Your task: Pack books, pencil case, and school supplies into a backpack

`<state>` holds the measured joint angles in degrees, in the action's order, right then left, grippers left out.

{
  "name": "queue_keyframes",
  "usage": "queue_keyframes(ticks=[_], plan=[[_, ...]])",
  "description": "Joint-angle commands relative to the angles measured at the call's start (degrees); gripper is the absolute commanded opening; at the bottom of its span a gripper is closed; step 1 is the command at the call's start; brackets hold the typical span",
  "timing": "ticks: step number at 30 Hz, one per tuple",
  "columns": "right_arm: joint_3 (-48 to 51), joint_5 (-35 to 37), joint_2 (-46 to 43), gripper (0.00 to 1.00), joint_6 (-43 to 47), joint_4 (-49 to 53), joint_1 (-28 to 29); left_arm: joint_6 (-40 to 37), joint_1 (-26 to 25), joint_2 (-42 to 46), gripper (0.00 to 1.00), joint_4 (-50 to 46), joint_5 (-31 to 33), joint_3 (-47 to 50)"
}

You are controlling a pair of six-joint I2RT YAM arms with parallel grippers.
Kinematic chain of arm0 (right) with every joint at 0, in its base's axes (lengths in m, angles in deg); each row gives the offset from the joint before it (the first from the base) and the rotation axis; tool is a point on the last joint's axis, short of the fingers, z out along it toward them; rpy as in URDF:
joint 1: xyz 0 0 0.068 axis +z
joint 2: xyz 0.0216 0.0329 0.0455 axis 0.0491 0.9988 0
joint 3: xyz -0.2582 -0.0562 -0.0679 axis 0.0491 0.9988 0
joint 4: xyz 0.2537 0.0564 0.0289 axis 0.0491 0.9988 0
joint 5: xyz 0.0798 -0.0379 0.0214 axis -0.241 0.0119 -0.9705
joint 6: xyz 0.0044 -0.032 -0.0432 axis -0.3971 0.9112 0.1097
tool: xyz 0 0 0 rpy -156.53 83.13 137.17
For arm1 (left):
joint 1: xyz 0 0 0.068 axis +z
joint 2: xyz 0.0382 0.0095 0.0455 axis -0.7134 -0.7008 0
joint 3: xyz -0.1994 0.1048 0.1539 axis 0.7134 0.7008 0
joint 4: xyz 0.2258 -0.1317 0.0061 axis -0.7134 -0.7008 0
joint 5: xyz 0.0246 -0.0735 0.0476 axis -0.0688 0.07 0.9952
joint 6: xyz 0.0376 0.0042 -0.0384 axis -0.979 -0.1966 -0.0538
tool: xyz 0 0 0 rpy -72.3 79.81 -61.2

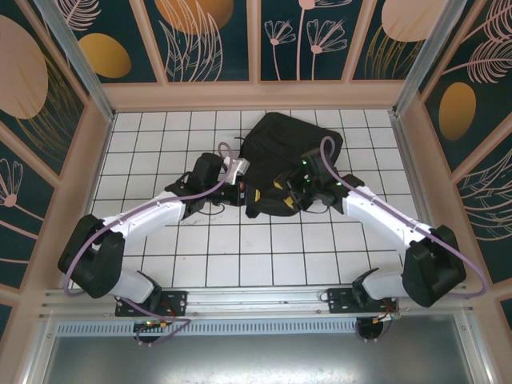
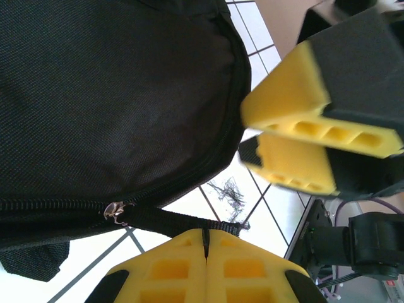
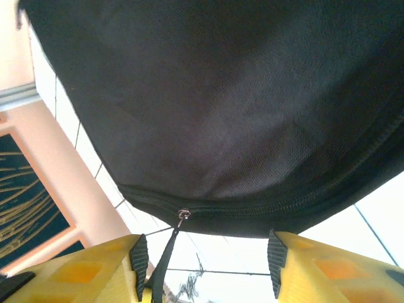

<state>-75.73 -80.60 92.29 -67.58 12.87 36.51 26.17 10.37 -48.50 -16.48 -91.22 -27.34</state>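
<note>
The black backpack (image 1: 284, 148) lies on the tiled table, its zip closed along the near edge. My left gripper (image 1: 254, 194) (image 2: 205, 235) is shut on the black zip pull strap (image 2: 177, 221), which runs from the metal zip slider (image 2: 115, 210). My right gripper (image 1: 286, 192) (image 3: 205, 268) stands open just below the bag's zipped edge. The same slider (image 3: 183, 214) and strap (image 3: 161, 268) hang beside its left finger. Its yellow fingers (image 2: 303, 120) show in the left wrist view. The books, the pencil case and the school supplies are out of view.
The white tiled table (image 1: 240, 256) is boxed in by wooden walls (image 1: 96, 152) on three sides. A dark scribble-like mark (image 2: 228, 191) sits on a tile under the bag's edge. Both arms reach in from the near edge.
</note>
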Motion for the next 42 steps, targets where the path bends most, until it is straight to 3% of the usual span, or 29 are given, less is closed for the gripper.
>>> queue_keyframes(ticks=[1,5,9,15,17,22,27,33,37,42], plan=[[0.46,1.5,1.44,0.62,-8.27,-3.73,2.77,0.5,0.08,1.03,0.0,3.0,-2.44,-1.51],[2.09,3.98,1.28,0.64,-13.32,-5.66,5.32,0.55,0.01,1.85,0.0,3.1,-2.51,-1.15],[4.37,6.84,0.84,0.58,-17.7,-6.29,7.64,0.46,0.04,2.55,0.0,3.31,-2.47,-0.61],[2.66,10.66,2.92,0.58,-16.91,-5.73,8.91,1.15,-0.27,4.23,0.0,4.36,-2.65,1.03],[1.36,12.36,4.39,0.53,-15.32,-4.68,8.85,1.5,-0.5,5.31,0.0,4.68,-2.66,1.7],[-1.49,12.82,8.34,0.28,-11.38,-1.77,8.84,2.37,-1.59,7.84,0.0,5.2,-1.73,3.88],[-4.5,12.21,10.33,0.0,-1.18,-1.56,8.93,3.53,-1.95,10.5,0.0,6.24,-0.47,6.88],[-11.51,5.38,15.99,0.0,15.27,0.46,9.43,5.01,-2.12,15.34,0.0,6.04,0.82,10.42],[-12.79,6.35,15.8,0.0,22.57,4.4,10.85,6.03,-2.56,17.66,0.0,6.3,1.75,12.75],[-7.96,10.65,9.57,0.0,26.89,9.29,10.83,6.0,-2.57,19.06,0.0,6.22,3.75,14.24]])
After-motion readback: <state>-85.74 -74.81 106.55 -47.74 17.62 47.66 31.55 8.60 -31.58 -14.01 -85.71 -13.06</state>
